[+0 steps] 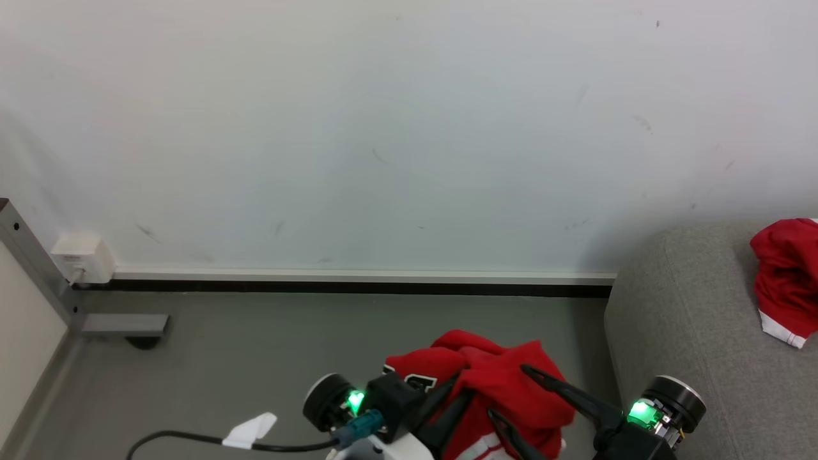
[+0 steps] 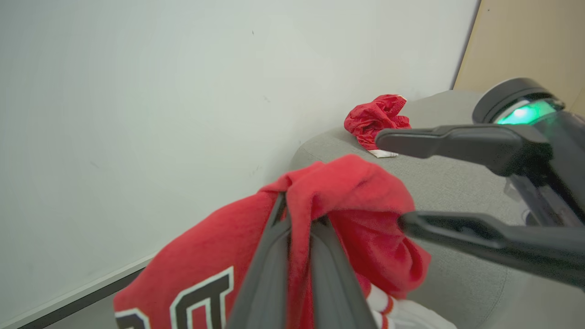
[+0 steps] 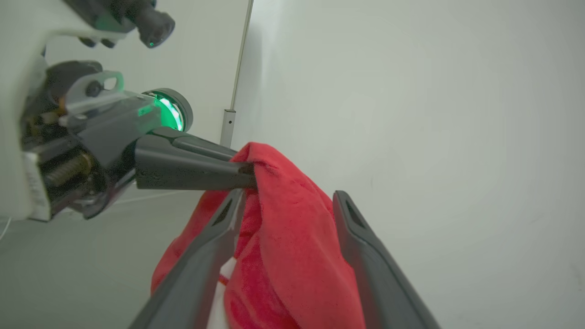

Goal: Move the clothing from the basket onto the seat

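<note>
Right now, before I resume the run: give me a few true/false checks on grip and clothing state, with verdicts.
1. The left gripper is shut on the red jersey. True.
2. The right gripper is clamped on that jersey too. False: its jaws stand open, one on either side of the fabric.
3. Another red garment lies on the sofa. True.
4. The held jersey is lying on the sofa. False: it hangs from the left gripper, and in the head view it is over the floor, left of the sofa's end.
</note>
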{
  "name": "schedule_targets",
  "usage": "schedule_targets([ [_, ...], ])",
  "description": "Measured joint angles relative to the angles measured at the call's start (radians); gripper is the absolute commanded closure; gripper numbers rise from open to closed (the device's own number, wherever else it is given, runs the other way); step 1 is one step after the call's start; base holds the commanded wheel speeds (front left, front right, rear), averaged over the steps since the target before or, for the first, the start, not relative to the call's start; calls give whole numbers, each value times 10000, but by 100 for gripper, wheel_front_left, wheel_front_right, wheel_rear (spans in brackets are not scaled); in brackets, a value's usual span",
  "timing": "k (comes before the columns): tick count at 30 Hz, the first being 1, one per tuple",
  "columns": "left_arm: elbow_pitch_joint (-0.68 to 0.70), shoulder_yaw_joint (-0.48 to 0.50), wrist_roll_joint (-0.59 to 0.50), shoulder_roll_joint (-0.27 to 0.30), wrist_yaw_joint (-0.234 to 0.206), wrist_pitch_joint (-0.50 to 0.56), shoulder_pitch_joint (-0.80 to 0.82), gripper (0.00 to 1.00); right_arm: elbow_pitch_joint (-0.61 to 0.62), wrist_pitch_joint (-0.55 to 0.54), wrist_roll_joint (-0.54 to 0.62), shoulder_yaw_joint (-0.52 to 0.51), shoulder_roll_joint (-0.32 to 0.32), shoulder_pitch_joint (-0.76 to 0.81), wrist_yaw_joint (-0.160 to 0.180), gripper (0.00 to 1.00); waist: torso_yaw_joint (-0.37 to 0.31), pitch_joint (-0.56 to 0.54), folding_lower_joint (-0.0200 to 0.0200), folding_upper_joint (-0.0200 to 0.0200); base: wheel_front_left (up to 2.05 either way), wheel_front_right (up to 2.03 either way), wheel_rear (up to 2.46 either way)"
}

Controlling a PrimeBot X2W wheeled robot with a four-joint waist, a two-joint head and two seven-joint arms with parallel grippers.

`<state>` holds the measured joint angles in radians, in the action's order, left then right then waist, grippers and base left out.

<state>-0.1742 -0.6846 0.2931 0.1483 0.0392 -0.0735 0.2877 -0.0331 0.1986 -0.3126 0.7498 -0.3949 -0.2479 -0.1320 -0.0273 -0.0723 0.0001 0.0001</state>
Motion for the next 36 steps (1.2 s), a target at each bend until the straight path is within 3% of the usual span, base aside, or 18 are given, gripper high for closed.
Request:
schedule_targets([
  [4, -15, -663, -161, -188, 391, 121, 264, 100, -337, -151, -98, 293, -153, -202, 2, 0, -55, 17, 0, 0, 0, 0, 0],
  [13, 589, -1285, 401, -221, 748, 132, 424, 100, -943, -447, -543, 625, -376, -227, 0, 0, -207, -16, -1, 0, 0, 0, 0],
  [14, 644, -1350, 445, -201, 765, 153, 434, 100, -970, -399, -600, 610, -362, -228, 2, 46, -223, -16, 0, 0, 0, 0, 0],
  [15, 677, -1383, 504, -167, 784, 192, 436, 100, -988, -385, -639, 612, -351, -228, 0, 83, -238, -16, 0, 0, 0, 0, 0],
  [16, 694, -1419, 525, -115, 792, 194, 436, 100, -1001, -316, -708, 602, -328, -227, 0, 100, -254, -22, 0, 0, 0, 0, 0],
  [19, 694, -1463, 671, -44, 800, 180, 435, 100, -1018, -180, -945, 345, -261, -220, 0, 100, -322, -28, -1, 0, 0, 0, 0],
  [20, 679, -1455, 686, -33, 803, 136, 433, 75, -1034, -119, -961, 174, -255, -215, 0, 100, -350, -25, 0, 0, 0, 0, 0],
  [21, 652, -1452, 692, -25, 792, 96, 430, 18, -1034, -81, -993, 35, -261, -211, 0, 100, -385, -21, 0, 0, 0, 0, 0],
  [22, 596, -1434, 700, -4, 742, 104, 407, 0, -1024, -38, -1022, -88, -259, -192, -2, 100, -431, -19, 0, 0, 0, 0, 0],
  [29, 366, -1267, 880, 21, 456, -242, 91, 0, -775, -36, -1026, -1097, -600, 76, 0, 100, -1008, 65, -1, 0, 0, 0, 0],
  [36, 54, -1168, 911, -79, 211, -585, 97, 0, -134, -140, -936, -2251, -874, 319, 0, 100, -2015, 340, 0, 0, 0, 0, 0],
])
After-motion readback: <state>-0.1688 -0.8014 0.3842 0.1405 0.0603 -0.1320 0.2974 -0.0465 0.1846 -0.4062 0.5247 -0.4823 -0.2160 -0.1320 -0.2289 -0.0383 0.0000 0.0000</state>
